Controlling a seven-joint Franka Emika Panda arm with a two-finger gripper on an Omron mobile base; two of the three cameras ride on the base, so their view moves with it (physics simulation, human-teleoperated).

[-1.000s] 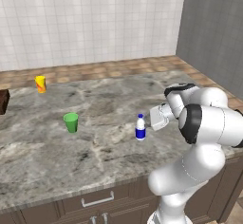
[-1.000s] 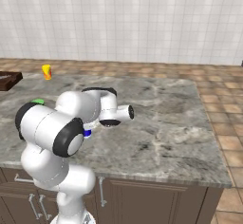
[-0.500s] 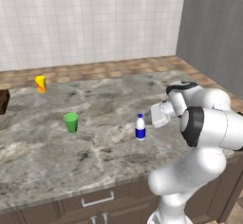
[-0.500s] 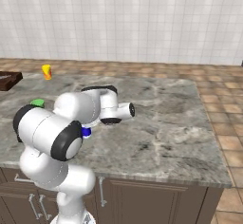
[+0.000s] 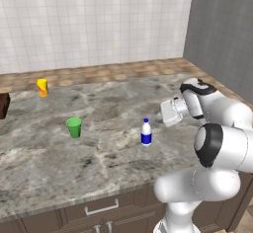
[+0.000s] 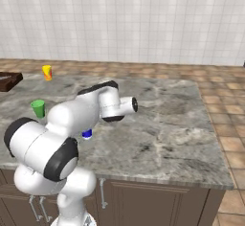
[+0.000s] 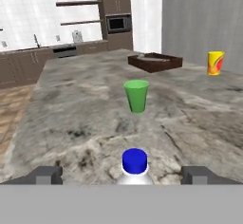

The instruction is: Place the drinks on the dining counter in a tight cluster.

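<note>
One drink, a small white bottle (image 5: 146, 133) with a blue label and blue cap (image 7: 135, 161), stands upright on the dining counter (image 5: 108, 108) of grey-brown marbled stone. My gripper (image 7: 123, 175) is open, its two dark fingertips (image 7: 47, 174) spread wide on either side of the bottle's cap. In the left base view the hand (image 5: 167, 114) hovers just right of the bottle and a little above it, apart from it. In the right base view the arm covers most of the bottle, and just its blue label (image 6: 87, 134) peeks out.
A green cup (image 5: 74, 127) stands left of the bottle and a yellow-orange cup (image 5: 42, 87) further back left. A dark brown tray (image 7: 155, 60) lies at the counter's far left end. The counter's right part (image 6: 167, 124) is bare stone.
My hand has drawn back from the bottle, to the right and slightly up. The bottle stands where it stood, and the cups have not moved.
</note>
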